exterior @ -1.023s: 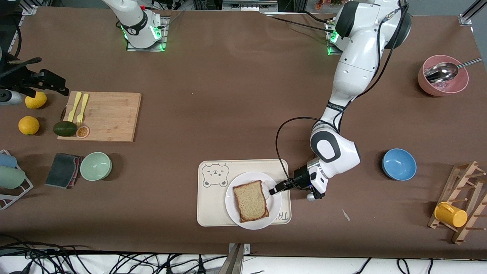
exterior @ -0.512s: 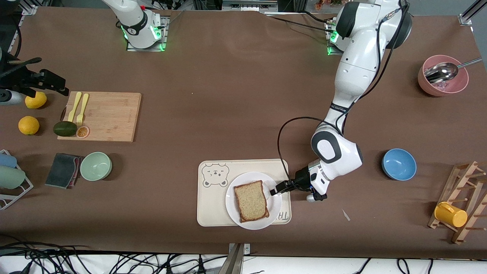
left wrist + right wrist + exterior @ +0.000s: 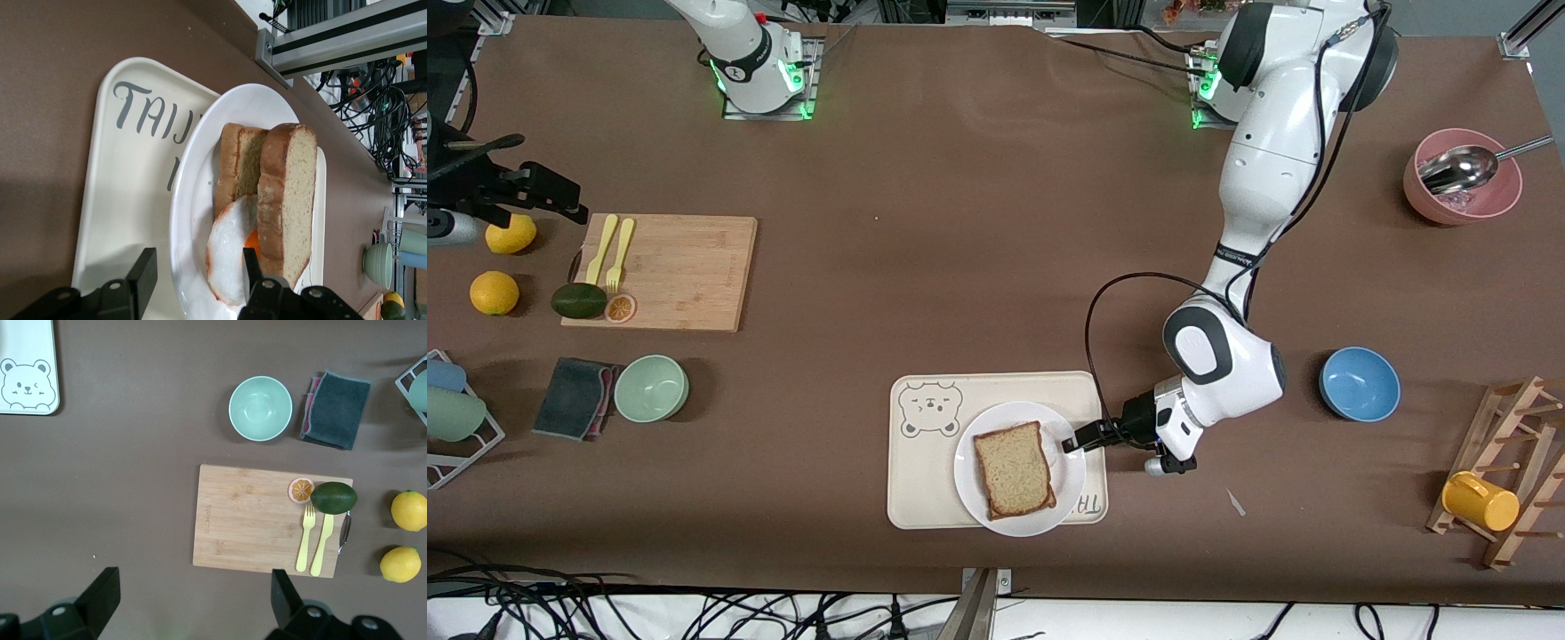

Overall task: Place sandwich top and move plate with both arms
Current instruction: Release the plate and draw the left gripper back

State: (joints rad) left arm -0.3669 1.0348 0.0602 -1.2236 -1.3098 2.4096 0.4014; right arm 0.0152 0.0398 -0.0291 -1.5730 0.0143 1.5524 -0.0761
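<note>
Bread comes first in this judgement: the sandwich top lies flat on the stack in the middle of the plate, which sits on the bear-printed tray at the edge of the table nearest the front camera. In the left wrist view the slice covers a toy fried egg and a tanner slice. It looks light, foam-like and slightly springy, so it should tolerate a gentle pinch across its crust edges, though a nudge could slide it off the smooth egg. The plate looks rigid, smooth and probably slick; the sensible hold is the thin rim, one gripper at three o'clock and the other at nine o'clock, kept level so the stack does not slip. The left gripper hovers at the plate's rim at about two o'clock, fingers spread apart and holding nothing. The right gripper waits high over the table near the cutting board, its fingers wide apart and empty.
</note>
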